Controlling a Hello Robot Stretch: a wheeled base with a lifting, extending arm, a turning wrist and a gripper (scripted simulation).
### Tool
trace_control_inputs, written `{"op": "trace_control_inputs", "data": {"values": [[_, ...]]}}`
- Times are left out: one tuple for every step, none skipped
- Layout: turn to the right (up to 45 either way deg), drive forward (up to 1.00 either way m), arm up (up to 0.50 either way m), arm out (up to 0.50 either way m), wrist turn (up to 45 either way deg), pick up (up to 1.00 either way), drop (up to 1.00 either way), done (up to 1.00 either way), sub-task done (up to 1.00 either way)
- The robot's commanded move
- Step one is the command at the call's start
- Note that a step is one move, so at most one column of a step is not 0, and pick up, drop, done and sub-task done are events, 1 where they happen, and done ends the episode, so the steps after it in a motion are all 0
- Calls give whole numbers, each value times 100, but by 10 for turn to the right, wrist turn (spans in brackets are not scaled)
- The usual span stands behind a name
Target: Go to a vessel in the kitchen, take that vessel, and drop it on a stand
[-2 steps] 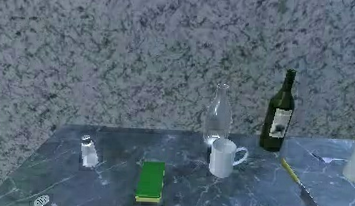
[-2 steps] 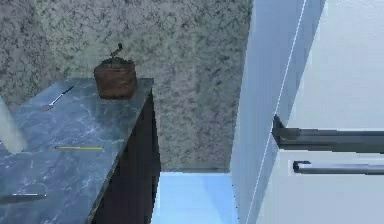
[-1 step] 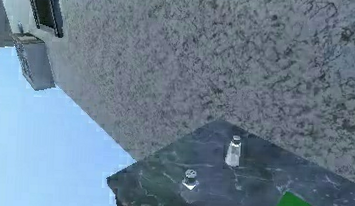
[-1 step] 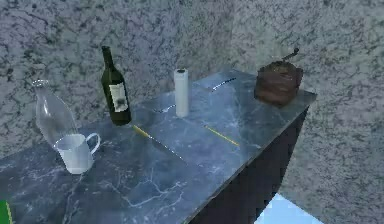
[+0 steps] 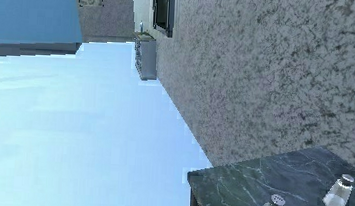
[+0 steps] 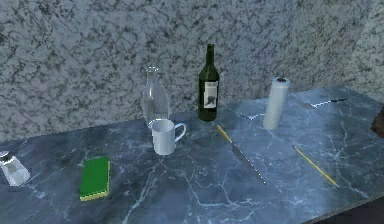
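Firstly, claw: its state cannot be told from these pictures (and I won't guess at it).
Landmark: the white mug [image 6: 166, 136], upright on the dark marble counter [image 6: 200, 190], with its handle turned toward the arm side view's right.
Task's thing: the mug is, in my judgement, the likeliest vessel. The clear glass vessel [image 6: 152, 95] just behind it could also answer to the word.
Why it stands so: the mug stands mouth up and does not touch the things beside it, so it looks easy to reach.
Behind the mug: the glass vessel and, to the mug's right, a green wine bottle [image 6: 209, 85] stand close to the rough wall (tall things kept back, probably so they don't get knocked).
Right of the mug: a knife [image 6: 247, 158] and a yellow pencil [image 6: 315, 166] lie flat. Beyond them a white paper roll [image 6: 275, 103] stands on end.
Left of the mug: a green and yellow sponge [image 6: 95, 178] lies flat, well apart from the mug.
Cut off: a glass shaker [image 6: 12, 168], far left of the mug, is clipped by the picture's edge. It may be one of the two shakers [image 5: 339, 192] on the counter corner in the forward view.
Hard to make out: the thin bright piece [image 6: 322, 102] far right of the mug looks like cutlery, though I can't tell which kind.
Stand: I cannot tell which thing would serve. The small grey piece [image 5: 145, 60] against the far wall is too small to name.
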Motion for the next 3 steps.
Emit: {"op": "trace_control_inputs", "data": {"values": [[0,0,50,0,0,0,0,0,0],[0,0,38,0,0,0,0,0,0],[0,0,0,26,0,0,0,0,0]]}}
